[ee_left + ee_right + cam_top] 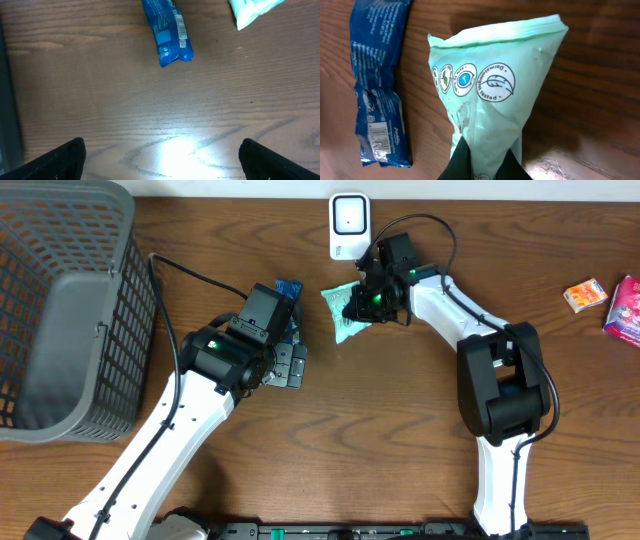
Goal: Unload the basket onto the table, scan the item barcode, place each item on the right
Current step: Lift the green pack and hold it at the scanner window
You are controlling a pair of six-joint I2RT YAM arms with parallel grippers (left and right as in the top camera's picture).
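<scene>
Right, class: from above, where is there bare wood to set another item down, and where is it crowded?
Free: the wooden table between the white left arm and white right arm, and the stretch from the right arm to the small orange box. Crowded: below the white scanner, where the right pincer grips the mint-green plastic packet beside the blue foil packet.

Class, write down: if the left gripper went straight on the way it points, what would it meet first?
Probably the blue packet, straight ahead of the open left gripper, with only table between. Depth is unclear; it might touch the table first.
</scene>
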